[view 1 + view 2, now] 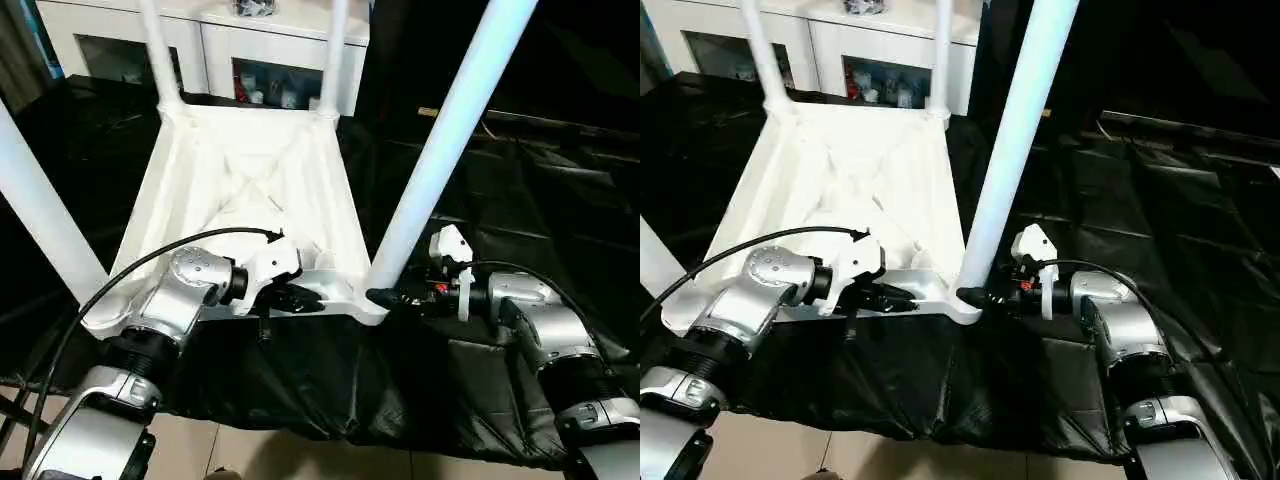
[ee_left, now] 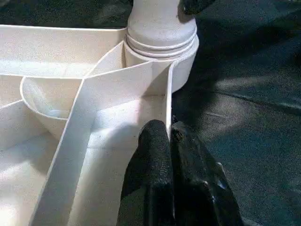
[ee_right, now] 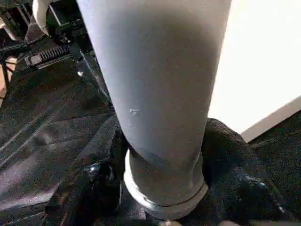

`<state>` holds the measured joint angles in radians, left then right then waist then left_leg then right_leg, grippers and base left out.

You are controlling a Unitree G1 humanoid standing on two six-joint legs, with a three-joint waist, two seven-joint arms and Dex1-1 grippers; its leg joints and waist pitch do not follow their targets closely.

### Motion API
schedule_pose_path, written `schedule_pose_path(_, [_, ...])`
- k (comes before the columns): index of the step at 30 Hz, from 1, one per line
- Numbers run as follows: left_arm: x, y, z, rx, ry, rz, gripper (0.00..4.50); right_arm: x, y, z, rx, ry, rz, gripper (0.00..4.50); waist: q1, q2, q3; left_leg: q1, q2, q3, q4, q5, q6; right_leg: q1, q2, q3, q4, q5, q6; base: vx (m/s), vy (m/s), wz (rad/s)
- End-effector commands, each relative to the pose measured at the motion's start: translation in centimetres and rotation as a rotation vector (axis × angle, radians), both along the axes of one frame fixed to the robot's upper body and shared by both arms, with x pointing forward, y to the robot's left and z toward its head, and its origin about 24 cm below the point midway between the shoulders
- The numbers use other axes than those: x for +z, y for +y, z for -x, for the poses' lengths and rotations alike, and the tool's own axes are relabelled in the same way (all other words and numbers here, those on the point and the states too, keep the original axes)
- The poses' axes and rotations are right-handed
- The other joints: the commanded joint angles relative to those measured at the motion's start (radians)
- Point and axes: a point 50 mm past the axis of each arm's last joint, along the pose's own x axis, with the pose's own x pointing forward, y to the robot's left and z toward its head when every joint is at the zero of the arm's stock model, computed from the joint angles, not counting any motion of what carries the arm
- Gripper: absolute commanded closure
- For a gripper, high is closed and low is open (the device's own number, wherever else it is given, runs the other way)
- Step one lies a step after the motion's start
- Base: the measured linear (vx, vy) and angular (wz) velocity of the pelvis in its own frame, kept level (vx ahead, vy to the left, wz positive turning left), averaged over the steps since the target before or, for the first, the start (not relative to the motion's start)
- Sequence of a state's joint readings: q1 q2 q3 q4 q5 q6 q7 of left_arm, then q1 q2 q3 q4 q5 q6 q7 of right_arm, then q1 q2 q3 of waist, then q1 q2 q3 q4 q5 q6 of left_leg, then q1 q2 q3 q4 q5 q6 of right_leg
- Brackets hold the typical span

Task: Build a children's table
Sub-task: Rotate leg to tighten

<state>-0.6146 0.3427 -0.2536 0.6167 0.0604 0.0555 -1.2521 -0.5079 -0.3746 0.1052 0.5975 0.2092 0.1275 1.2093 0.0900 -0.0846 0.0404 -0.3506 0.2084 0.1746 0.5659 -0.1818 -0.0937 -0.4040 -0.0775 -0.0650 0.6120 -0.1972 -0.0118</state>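
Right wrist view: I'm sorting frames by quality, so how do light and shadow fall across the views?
Right wrist view: the leg is shaded grey against a bright white background. Left wrist view: the left gripper shadows the ribbed tabletop. Eye views: white plastic glares against dark cloth.

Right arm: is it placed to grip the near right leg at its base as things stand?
Probably yes: the right gripper already straddles the leg just above the corner socket, nothing between.

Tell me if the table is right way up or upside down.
Upside down. The table top lies on the black sheet with its ribbed underside facing up, and the legs stand upward from its corner sockets.
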Motion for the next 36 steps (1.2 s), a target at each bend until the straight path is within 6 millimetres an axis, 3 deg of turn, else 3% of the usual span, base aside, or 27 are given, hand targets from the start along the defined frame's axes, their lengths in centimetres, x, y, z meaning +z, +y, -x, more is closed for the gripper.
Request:
schedule_pose_path(1, [0.0, -0.5, 0.0, -0.001, 0.006, 0.062, 4.50, -0.2, 0.3, 0.6, 0.056, 0.024, -0.010, 2.47, -0.001, -0.008, -0.053, 0.001, 0.026, 0.005, -0.051, -0.112, 0.082, 0.055, -0.062, 0.045, -0.061, -0.103, -0.223, 0.000, 0.000, 0.00])
schedule_pose_path(10, [-0.4, -0.6, -0.1, 0.048, 0.013, 0.055, 4.50, -1.5, 0.7, 1.3, -0.014, 0.060, -0.011, 2.53, 0.002, -0.007, -0.053, 0.002, 0.027, 0.004, -0.051, -0.115, 0.079, 0.054, -0.062, 0.045, -0.062, -0.112, -0.218, 0.000, 0.000, 0.00])
schedule_pose_path(13, [-0.7, -1.1, -0.4, 0.100, 0.006, 0.044, 4.50, -2.4, 1.0, 0.9, -0.148, 0.041, 0.016, 2.54, -0.004, -0.010, -0.047, -0.001, 0.025, 0.002, -0.057, -0.155, 0.047, 0.051, -0.063, 0.043, -0.072, -0.202, -0.192, 0.000, 0.000, 0.00])
schedule_pose_path(15, [-1.1, -2.1, -0.6, 0.168, 0.001, 0.045, 4.50, -3.5, 1.5, 0.2, -0.327, 0.032, 0.036, 2.55, -0.010, -0.006, -0.046, 0.000, 0.027, -0.003, -0.062, -0.206, 0.012, 0.047, -0.070, 0.045, -0.083, -0.333, -0.153, 0.000, 0.000, 0.00])
schedule_pose_path(19, [-1.7, -4.1, -1.0, 0.268, -0.005, 0.054, 4.50, -4.6, 3.1, -0.4, -0.520, 0.066, 0.021, 2.57, -0.020, -0.008, -0.046, 0.004, 0.023, -0.005, -0.063, -0.239, -0.002, 0.043, -0.065, 0.044, -0.092, -0.377, -0.128, 0.000, 0.000, 0.00])
schedule_pose_path(22, [-2.0, -6.1, -1.2, 0.321, -0.001, 0.058, 4.50, -4.9, 5.4, -1.2, -0.657, 0.099, -0.009, 2.57, -0.026, -0.006, -0.047, 0.002, 0.023, -0.004, -0.063, -0.232, 0.009, 0.040, -0.065, 0.046, -0.092, -0.354, -0.129, 0.000, 0.000, 0.00])
schedule_pose_path(24, [-2.0, -6.8, -1.2, 0.343, -0.002, 0.053, 4.50, -4.9, 6.4, -1.6, -0.709, 0.112, -0.005, 2.57, -0.031, -0.004, -0.050, 0.002, 0.021, -0.005, -0.064, -0.221, 0.000, 0.040, -0.062, 0.045, -0.087, -0.324, -0.132, 0.000, 0.000, 0.00])
schedule_pose_path(25, [-2.1, -7.8, -1.3, 0.362, -0.010, 0.043, 4.50, -4.7, 8.0, -2.0, -0.759, 0.113, 0.006, 2.57, -0.031, -0.004, -0.050, 0.002, 0.022, -0.005, -0.064, -0.223, -0.001, 0.041, -0.062, 0.045, -0.087, -0.318, -0.132, 0.000, 0.000, 0.00])
schedule_pose_path(26, [-2.1, -7.8, -1.3, 0.362, -0.010, 0.043, 4.50, -4.7, 8.0, -2.0, -0.759, 0.113, 0.006, 2.57, -0.035, -0.002, -0.050, 0.002, 0.021, -0.005, -0.065, -0.229, -0.005, 0.039, -0.061, 0.046, -0.087, -0.312, -0.134, 0.000, 0.000, 0.00])
schedule_pose_path(28, [-2.0, -8.6, -1.3, 0.361, -0.015, 0.051, 4.50, -3.6, 10.1, -2.5, -0.731, 0.087, -0.041, 2.57, -0.031, 0.003, -0.054, 0.003, 0.020, -0.005, -0.063, -0.228, 0.004, 0.041, -0.061, 0.046, -0.084, -0.266, -0.136, 0.000, 0.000, 0.00])
schedule_pose_path(31, [-2.0, -8.5, -1.3, 0.362, -0.021, 0.055, 4.50, -3.2, 10.0, -2.7, -0.722, 0.045, -0.041, 1.87, -0.029, -0.001, -0.054, 0.000, 0.019, -0.002, -0.063, -0.211, 0.020, 0.046, -0.060, 0.046, -0.082, -0.219, -0.144, 0.000, 0.000, 0.00])
schedule_pose_path(33, [-2.0, -8.1, -1.3, 0.358, -0.022, 0.055, 4.50, -3.2, 9.6, -2.7, -0.720, 0.039, -0.052, 1.79, -0.029, -0.002, -0.054, -0.001, 0.019, -0.002, -0.063, -0.215, 0.025, 0.046, -0.061, 0.046, -0.083, -0.228, -0.145, 0.000, 0.000, 0.00])
schedule_pose_path(34, [-2.0, -7.8, -1.3, 0.351, -0.029, 0.054, 4.50, -3.1, 9.0, -2.8, -0.721, 0.036, -0.059, 1.79, -0.030, -0.022, -0.053, -0.003, 0.019, 0.000, -0.062, -0.217, 0.030, 0.046, -0.060, 0.044, -0.086, -0.251, -0.137, 0.000, 0.000, 0.00])
schedule_pose_path(36, [-1.9, -7.5, -1.2, 0.339, -0.021, 0.067, 4.50, -3.1, 8.3, -2.8, -0.707, 0.018, -0.060, 1.52, -0.027, -0.009, -0.053, -0.001, 0.022, -0.003, -0.064, -0.220, 0.031, 0.046, -0.063, 0.045, -0.085, -0.269, -0.134, 0.000, 0.000, 0.00])
